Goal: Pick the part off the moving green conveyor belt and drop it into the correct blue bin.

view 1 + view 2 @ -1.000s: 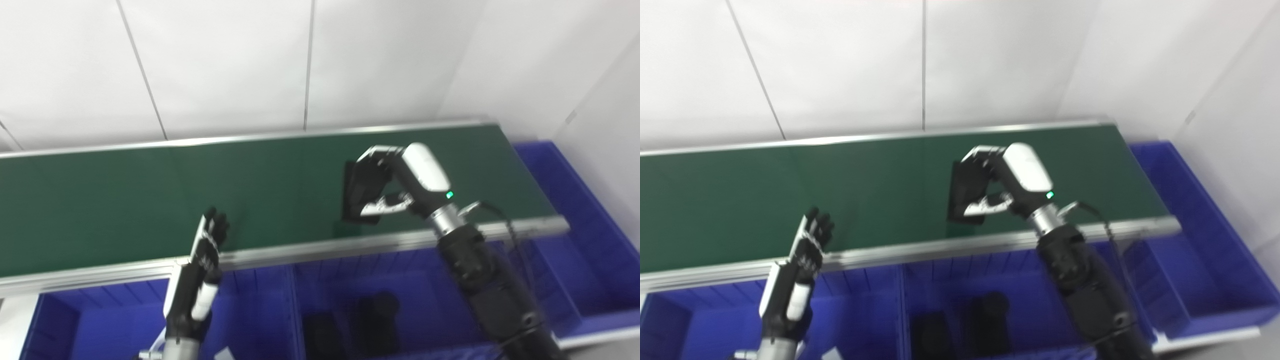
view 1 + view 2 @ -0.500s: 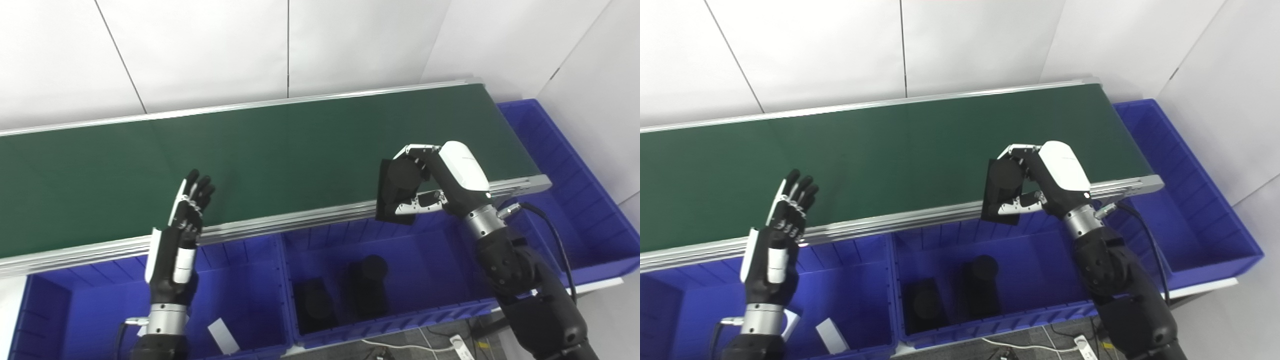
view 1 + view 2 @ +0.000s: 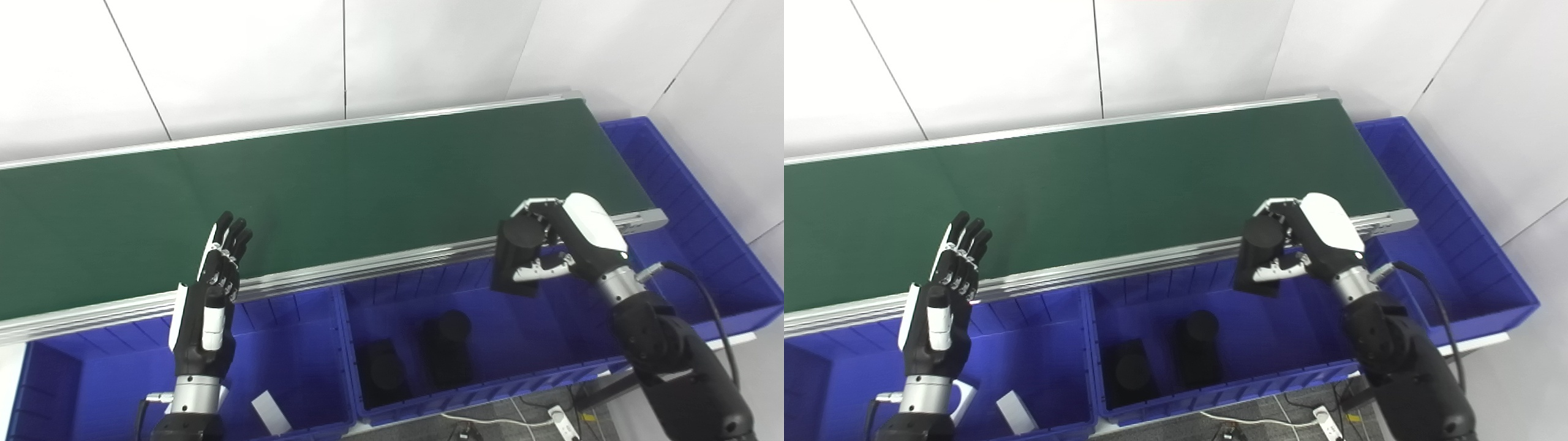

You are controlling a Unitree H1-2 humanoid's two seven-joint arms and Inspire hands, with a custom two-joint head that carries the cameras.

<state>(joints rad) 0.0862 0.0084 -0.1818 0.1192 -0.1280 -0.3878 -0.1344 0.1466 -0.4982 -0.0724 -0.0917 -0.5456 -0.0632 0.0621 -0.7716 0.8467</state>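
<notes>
My right hand (image 3: 560, 242) is shut on a black part (image 3: 516, 260), a flat square plate with a round boss. It holds the part in the air above the right end of the middle blue bin (image 3: 551, 343), just in front of the green conveyor belt (image 3: 343, 184). My left hand (image 3: 211, 288) is open and empty, fingers upright, at the belt's near rail above the left blue bin (image 3: 294, 367). The belt carries nothing that I can see.
Two black parts (image 3: 447, 349) (image 3: 383, 373) lie in the middle bin. A white piece (image 3: 266, 413) lies in the left bin. A third blue bin (image 3: 692, 208) runs along the belt's right end. White walls stand behind and to the right.
The camera has tilted down and shifted. My right hand has carried the black part off the belt, toward me and to the right, over the middle bin. My left hand has barely moved.
</notes>
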